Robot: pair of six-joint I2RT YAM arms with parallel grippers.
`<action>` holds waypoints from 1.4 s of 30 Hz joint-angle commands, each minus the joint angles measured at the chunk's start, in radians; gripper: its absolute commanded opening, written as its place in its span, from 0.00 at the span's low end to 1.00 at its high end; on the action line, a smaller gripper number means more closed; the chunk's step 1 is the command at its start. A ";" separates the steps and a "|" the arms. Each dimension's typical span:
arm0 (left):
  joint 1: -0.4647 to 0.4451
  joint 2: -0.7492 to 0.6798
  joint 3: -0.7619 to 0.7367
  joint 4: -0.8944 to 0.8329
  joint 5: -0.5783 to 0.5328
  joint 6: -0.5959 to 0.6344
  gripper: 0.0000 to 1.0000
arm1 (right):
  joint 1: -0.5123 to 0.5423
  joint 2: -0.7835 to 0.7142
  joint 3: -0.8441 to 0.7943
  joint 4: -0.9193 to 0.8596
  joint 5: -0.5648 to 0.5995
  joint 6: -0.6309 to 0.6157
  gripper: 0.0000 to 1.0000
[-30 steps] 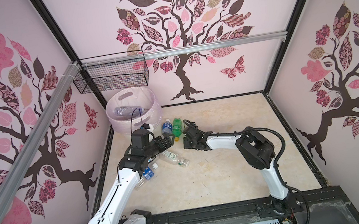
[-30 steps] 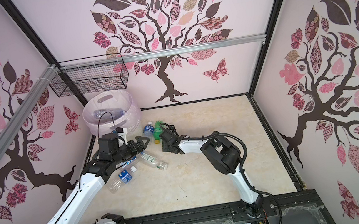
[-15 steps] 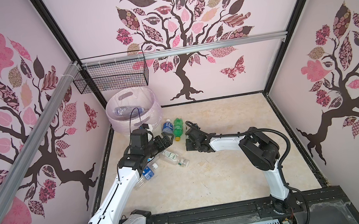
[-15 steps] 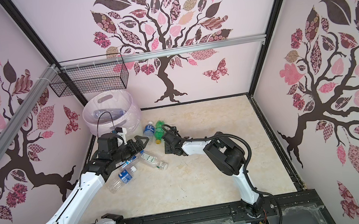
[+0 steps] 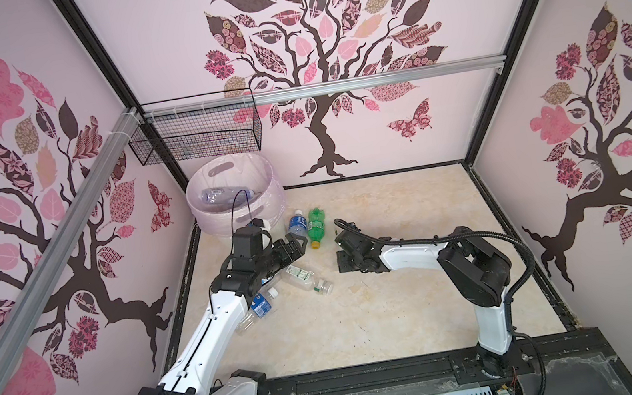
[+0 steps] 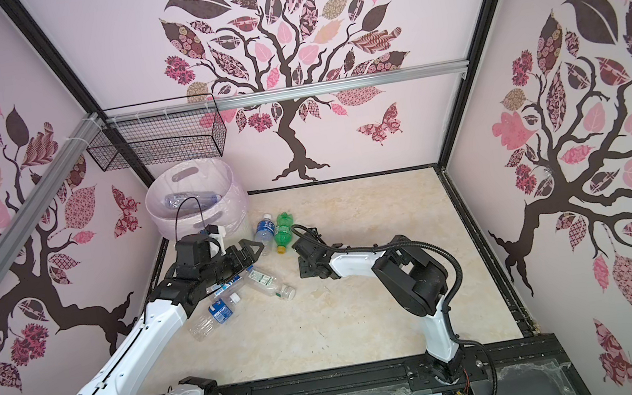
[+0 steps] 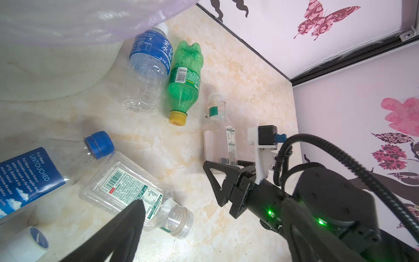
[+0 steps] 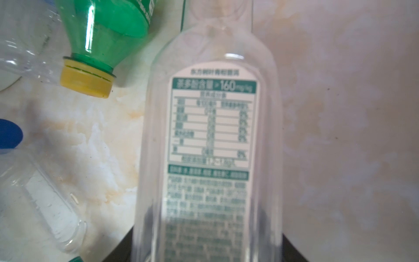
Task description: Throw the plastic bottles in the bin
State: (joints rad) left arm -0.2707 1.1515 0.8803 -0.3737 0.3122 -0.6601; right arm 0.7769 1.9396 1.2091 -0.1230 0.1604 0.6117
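Farthest from the bin of the loose ones, the near bottle [image 5: 256,309] lies flat, blue-labelled and white-capped. Its print is too small to read in both top views, and the left wrist view cuts off all but the cap. Next toward the bin lies the Fiji bottle [image 7: 31,179], blue-capped, its blue label reading "FIJI Water" and "UNTOUCHED". In both top views the left arm hides most of it. Against it lies the square bottle [image 7: 127,188], clear, with a green-and-white label that bears a barcode and print too fine to read.

The left gripper [image 5: 292,253] hangs over these with its jaws spread wide and nothing in them. One finger [image 7: 127,226] crosses in front of the square bottle's label.

The right gripper [image 7: 226,164] is clamped on the base of the held bottle [image 8: 210,127], clear and white-capped, its cap end pointing away from the gripper. Its green-and-white label carries a table in Chinese. Only the line with "160 mg/kg" reads clearly and the rest is blurred. I cannot tell whether it rests on the floor, and in both top views the gripper hides it.

Just beside the bin's foot lie the green bottle [image 7: 184,77], with a yellow cap and a barcode, and, touching it, the blue bottle [image 7: 147,68], with white Chinese characters on a blue label.

The bin [image 5: 271,207] holds at least one clear bottle [image 5: 217,195]. The number in it is hard to make out. Above the bin hangs the basket [image 5: 197,139].
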 commanded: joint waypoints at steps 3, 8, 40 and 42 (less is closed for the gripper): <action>-0.046 0.008 0.011 -0.004 -0.055 0.022 0.97 | -0.002 -0.119 -0.034 -0.013 0.024 -0.074 0.54; -0.074 0.030 0.059 -0.031 -0.094 -0.002 0.97 | -0.001 -0.201 -0.071 -0.018 0.028 -0.127 0.53; -0.159 0.299 0.430 0.018 -0.024 -0.087 0.92 | 0.057 -0.547 -0.138 0.061 -0.180 -0.335 0.52; -0.159 0.309 0.438 0.029 -0.010 -0.091 0.88 | 0.061 -0.562 -0.146 0.076 -0.191 -0.336 0.53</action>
State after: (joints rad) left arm -0.4282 1.4464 1.2827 -0.3790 0.2916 -0.7444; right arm 0.8265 1.4399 1.0714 -0.0906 -0.0101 0.3008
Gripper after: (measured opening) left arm 0.892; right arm 0.597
